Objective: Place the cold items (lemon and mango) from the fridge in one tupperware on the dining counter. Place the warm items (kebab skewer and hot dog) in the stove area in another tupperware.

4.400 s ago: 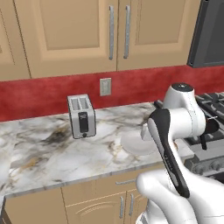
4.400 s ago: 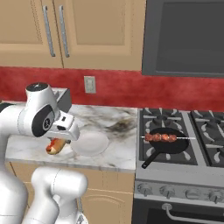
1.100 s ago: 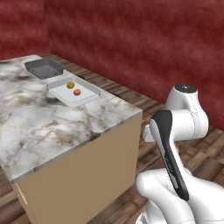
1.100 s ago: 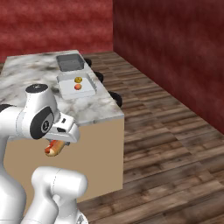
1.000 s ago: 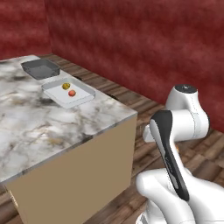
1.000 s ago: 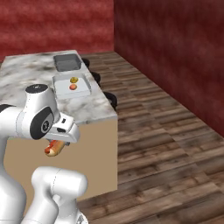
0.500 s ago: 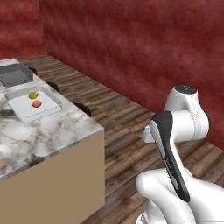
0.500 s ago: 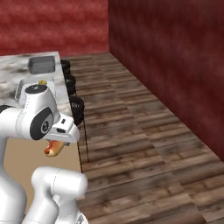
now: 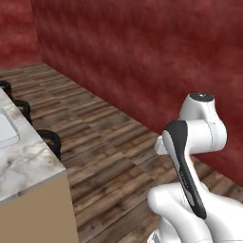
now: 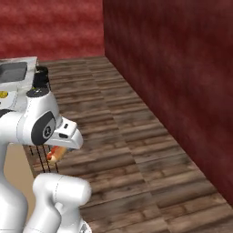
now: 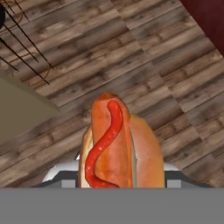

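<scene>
Both base views look forward over the arm at wooden floor (image 9: 109,156) and red wall (image 10: 182,68); the hand view looks down close at that floor.

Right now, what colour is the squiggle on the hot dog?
Red, along the sausage of the hot dog; clearest in the hand view.

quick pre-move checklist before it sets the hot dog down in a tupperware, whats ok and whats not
1. Hot dog held in the hand: ok, it fills the hand view and hangs under the wrist in the right base view.
2. Hot dog intact, sausage in its bun with the red sauce stripe on top: ok.
3. Hand over the dining counter: not ok, the hand view looks down on wooden floor.
4. Target tupperware in sight: cannot tell, a grey container sits far back on the counter, its contents unclear.
5. Stools by the counter edge clear of the arm: ok, they stand apart from it.
</scene>
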Motion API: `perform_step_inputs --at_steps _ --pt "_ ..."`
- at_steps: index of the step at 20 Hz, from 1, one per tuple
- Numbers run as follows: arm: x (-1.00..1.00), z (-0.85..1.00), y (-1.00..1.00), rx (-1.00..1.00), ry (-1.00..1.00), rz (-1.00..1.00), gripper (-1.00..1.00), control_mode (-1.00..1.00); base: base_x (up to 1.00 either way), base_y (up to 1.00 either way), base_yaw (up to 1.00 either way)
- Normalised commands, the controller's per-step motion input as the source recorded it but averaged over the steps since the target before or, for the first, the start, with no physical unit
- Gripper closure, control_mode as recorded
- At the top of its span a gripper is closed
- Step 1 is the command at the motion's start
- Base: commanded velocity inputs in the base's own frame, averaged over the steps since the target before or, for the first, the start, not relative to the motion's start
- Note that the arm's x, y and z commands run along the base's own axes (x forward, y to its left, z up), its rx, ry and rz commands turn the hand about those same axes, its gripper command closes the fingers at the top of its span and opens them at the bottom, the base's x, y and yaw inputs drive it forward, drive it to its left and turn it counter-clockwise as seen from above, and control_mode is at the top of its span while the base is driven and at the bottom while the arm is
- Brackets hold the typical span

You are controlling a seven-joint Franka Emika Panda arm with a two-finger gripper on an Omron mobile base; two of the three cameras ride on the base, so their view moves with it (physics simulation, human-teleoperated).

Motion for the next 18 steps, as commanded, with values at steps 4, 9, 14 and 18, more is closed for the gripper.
perform_step_inputs --at_steps 4,9,14,18 --pt "0.00 0.00 0.00 0.00 0.00 0.00 1.00 1.00 1.00 -1.00 0.09" --pt "0.00 0.00 0.00 0.00 0.00 0.00 1.00 1.00 0.99 -1.00 0.06" --pt "0.00 0.00 0.00 0.00 0.00 0.00 1.00 1.00 1.00 -0.69 0.02" --pt "0.00 0.00 0.00 0.00 0.00 0.00 1.00 1.00 1.00 -0.06 0.05"
